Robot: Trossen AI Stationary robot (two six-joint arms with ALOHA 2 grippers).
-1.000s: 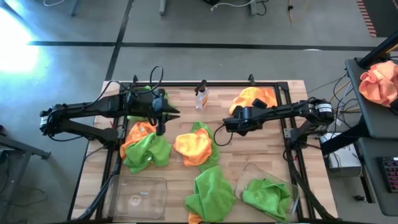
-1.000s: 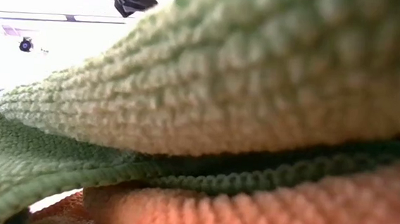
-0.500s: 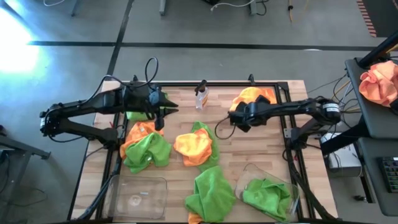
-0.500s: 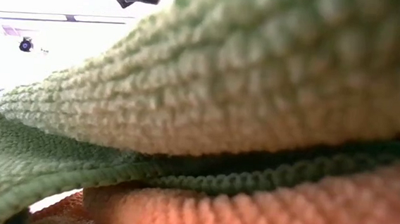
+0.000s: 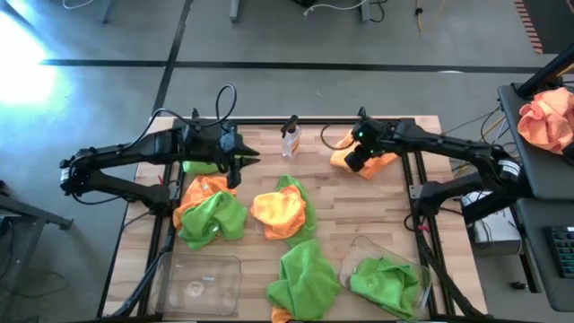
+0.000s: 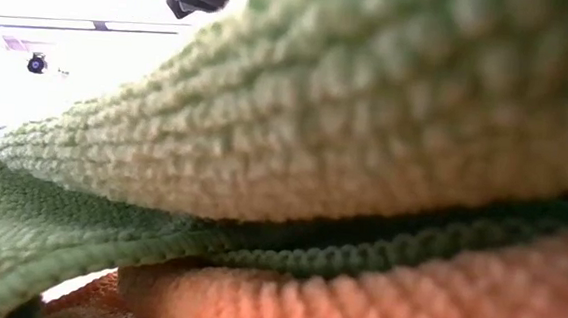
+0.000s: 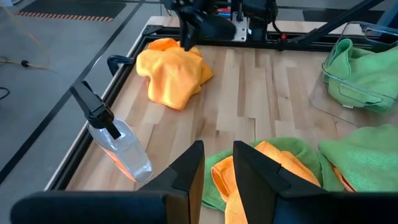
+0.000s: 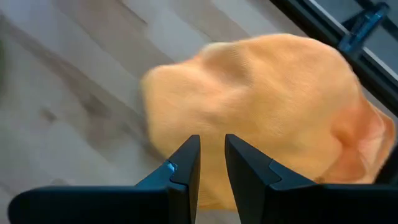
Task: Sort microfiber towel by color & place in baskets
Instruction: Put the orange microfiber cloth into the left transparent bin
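Observation:
Lime green and orange microfiber towels lie crumpled on the wooden table. One orange towel (image 5: 375, 149) (image 8: 267, 106) rests at the far right, and my right gripper (image 5: 352, 160) (image 8: 212, 140) hangs just above its left edge, open by a narrow gap with nothing in it. My left gripper (image 5: 240, 163) (image 7: 217, 149), open just as narrowly and empty, hovers above the far left, beside a green towel (image 5: 199, 166). An orange-and-green heap (image 5: 208, 211), an orange towel on green (image 5: 282, 208) and a green towel (image 5: 305, 278) lie between. Of the two baskets, the left (image 5: 197, 280) holds no towel and the right (image 5: 414, 269) holds a green towel (image 5: 386, 283).
A clear spray bottle (image 5: 290, 139) (image 7: 118, 146) stands at the far middle. A black frame (image 5: 417, 179) rims the table. A peach cloth (image 5: 547, 117) lies on a side stand at the right. In the low view a green towel (image 6: 367, 115) over an orange one (image 6: 405, 298) blocks almost everything.
My right gripper has moved a little toward the far edge, rising a little and turning, and now hangs over the orange towel there. Its finger gap looks the same. No towel has moved.

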